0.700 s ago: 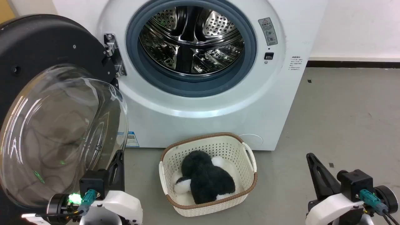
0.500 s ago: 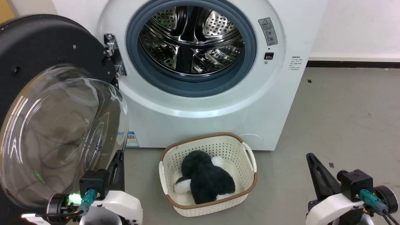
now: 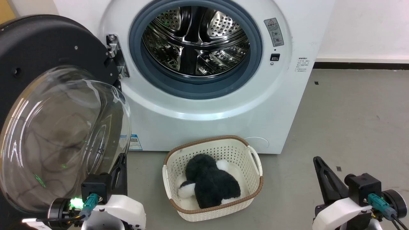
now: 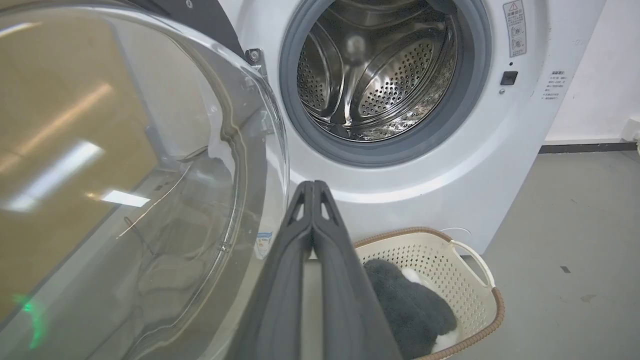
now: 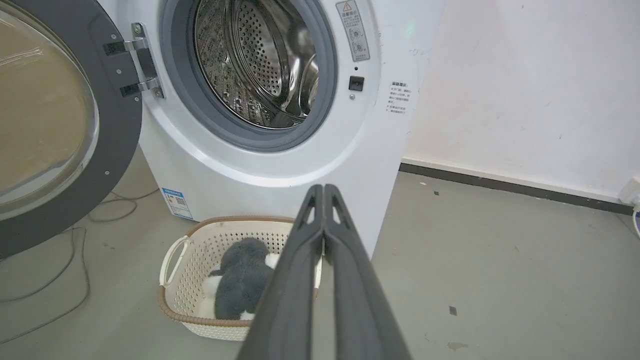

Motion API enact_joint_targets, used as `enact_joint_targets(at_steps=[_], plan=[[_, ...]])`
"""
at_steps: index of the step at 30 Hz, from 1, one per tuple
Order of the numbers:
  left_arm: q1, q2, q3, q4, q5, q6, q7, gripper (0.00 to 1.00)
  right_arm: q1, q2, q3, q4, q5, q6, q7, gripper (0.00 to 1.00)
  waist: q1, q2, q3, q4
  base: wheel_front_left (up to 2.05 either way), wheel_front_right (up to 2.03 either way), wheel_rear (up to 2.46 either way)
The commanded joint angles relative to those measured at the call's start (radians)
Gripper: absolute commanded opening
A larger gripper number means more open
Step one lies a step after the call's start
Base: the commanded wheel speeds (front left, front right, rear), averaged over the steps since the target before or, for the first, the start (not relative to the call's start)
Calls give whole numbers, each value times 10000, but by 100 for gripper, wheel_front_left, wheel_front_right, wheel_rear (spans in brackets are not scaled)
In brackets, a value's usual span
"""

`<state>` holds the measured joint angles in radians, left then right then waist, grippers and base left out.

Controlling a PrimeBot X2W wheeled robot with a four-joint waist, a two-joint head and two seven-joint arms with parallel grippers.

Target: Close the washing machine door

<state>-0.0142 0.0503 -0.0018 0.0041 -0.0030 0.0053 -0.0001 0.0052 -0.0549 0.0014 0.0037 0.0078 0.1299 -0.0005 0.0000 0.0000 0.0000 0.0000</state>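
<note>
So the big round glossy black washing machine door (image 3: 48, 44) with its bulging clear glass bowl (image 3: 60, 137) is swung wide open, hanging off the metal hinge (image 3: 115, 54) on the left side of the white boxy front-loading washing machine (image 3: 207, 124), perforated steel drum (image 3: 195, 38) in plain sight. The left gripper (image 4: 312, 186) has its two dark fingers (image 4: 285, 280) pressed flat together with nothing between them, parked just beside the lower edge of the glass bowl; can't tell if it's touching. The right gripper (image 5: 324, 188) is pinched closed too, empty, low over the grey floor (image 3: 351, 121) well off to the right. A cream perforated basket (image 3: 255, 166) holding a black and white plush toy (image 3: 211, 187) sits on the floor right in front of the machine.
</note>
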Motion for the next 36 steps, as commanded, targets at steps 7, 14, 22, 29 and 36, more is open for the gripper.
enact_joint_targets(at_steps=[7, 14, 22, 29, 36], plan=[[142, -1, 18, -41, 30, -53, 1, 0, -52, 47, -14, -37, -78, 8, 5, 0, 0, 0, 0, 0, 0, 0, 0], [-7, 0, -29, 3, -19, 76, -66, 100, -12, -1, -38, 7, 40, 0, -65, 100, 0, 0, 7, 1, 0, 0, 0], [-25, 0, -109, -33, -34, 282, -234, 22, -36, 2, -140, -8, 139, 1, -232, 100, 0, 0, 24, 11, 0, 0, 0], [-119, 38, -152, -158, -21, 408, -380, 0, -49, 5, -219, -25, 209, 1, -377, 100, 0, 0, 31, 69, 0, 0, 0], [-392, 155, -99, -498, -67, 463, -526, 0, -68, 8, -283, -38, 257, 2, -524, 100, 0, 0, 39, 238, 0, 0, 0]])
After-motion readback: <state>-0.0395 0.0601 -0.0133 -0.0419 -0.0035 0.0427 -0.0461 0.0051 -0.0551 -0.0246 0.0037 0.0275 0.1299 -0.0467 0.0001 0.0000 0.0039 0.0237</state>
